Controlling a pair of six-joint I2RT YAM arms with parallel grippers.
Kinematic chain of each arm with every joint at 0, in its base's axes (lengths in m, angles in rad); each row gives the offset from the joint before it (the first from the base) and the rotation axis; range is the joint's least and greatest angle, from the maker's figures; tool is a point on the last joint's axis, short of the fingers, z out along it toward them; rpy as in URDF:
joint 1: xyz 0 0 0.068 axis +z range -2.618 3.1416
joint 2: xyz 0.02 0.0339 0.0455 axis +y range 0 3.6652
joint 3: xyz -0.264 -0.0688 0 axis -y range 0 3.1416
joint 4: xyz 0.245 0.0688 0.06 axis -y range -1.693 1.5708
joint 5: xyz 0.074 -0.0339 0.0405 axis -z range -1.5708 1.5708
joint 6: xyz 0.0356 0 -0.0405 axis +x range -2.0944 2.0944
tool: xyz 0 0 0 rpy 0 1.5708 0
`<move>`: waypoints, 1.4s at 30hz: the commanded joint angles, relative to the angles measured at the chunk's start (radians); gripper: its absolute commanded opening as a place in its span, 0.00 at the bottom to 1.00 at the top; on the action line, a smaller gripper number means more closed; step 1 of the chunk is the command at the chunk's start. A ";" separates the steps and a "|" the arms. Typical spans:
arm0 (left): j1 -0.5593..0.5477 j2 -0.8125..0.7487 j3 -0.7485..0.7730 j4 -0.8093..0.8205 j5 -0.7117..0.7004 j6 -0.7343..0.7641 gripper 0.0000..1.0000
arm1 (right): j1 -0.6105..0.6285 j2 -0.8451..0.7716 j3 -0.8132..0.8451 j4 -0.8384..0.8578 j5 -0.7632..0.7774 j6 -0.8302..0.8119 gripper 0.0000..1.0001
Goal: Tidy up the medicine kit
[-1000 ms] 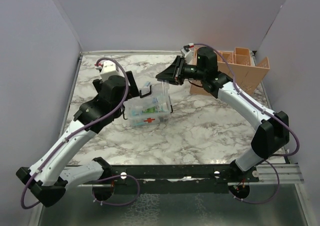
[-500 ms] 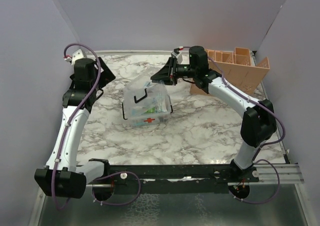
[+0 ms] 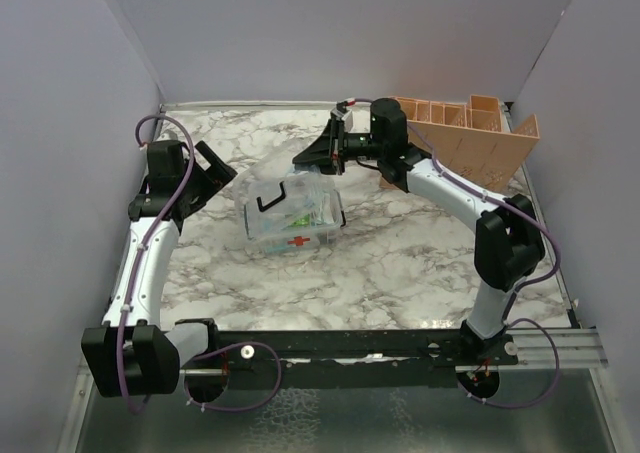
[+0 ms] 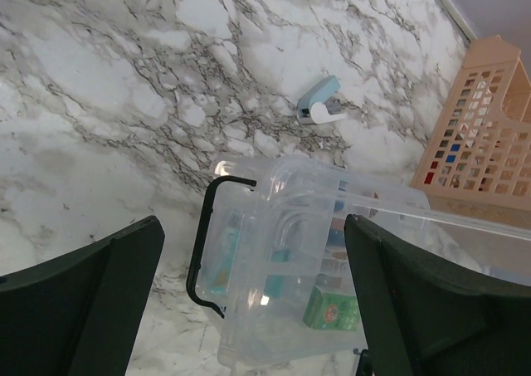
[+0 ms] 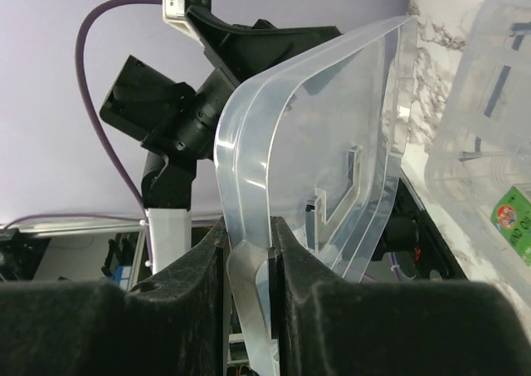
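Note:
The clear medicine kit box (image 3: 292,221), marked with a red cross, sits mid-table and holds a green packet (image 4: 336,308) and other small packs. A black handle (image 4: 202,243) hangs on its left side. My right gripper (image 3: 318,155) is shut on the edge of the clear lid (image 5: 332,144) and holds it tilted above the box's far side; the grip shows in the right wrist view (image 5: 249,256). My left gripper (image 3: 212,168) is wide open and empty, left of the box and apart from it; in the left wrist view (image 4: 253,310) the box lies between its fingers (image 4: 79,301).
A peach slotted organizer (image 3: 470,138) stands at the back right and also shows in the left wrist view (image 4: 481,135). A small blue and white item (image 4: 319,110) lies on the marble table (image 3: 400,263) beyond the box. Grey walls enclose three sides.
My left arm has pulled back from the box to the left wall side, gripper open. My right gripper has carried the lid leftward, over the box's far side.

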 commanded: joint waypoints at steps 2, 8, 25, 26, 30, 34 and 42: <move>0.013 -0.027 -0.038 0.046 0.105 -0.025 0.94 | 0.000 0.019 -0.042 0.011 0.057 -0.063 0.11; 0.020 -0.018 -0.080 0.062 0.196 0.000 0.94 | -0.032 -0.019 -0.140 0.057 0.147 -0.120 0.11; 0.020 0.030 -0.210 0.154 0.287 0.000 0.94 | -0.107 0.015 -0.249 0.179 0.034 -0.075 0.15; 0.020 0.023 -0.211 0.155 0.270 -0.007 0.94 | -0.106 0.019 -0.244 0.204 0.015 -0.061 0.14; 0.019 -0.032 -0.199 0.162 0.179 -0.022 0.94 | -0.102 0.022 -0.225 0.282 -0.036 0.012 0.13; 0.019 -0.079 -0.180 0.162 0.124 -0.022 0.94 | -0.084 0.032 -0.235 0.428 -0.063 0.147 0.13; 0.020 -0.095 -0.179 0.157 0.135 -0.017 0.95 | -0.060 0.040 -0.249 0.540 -0.049 0.263 0.13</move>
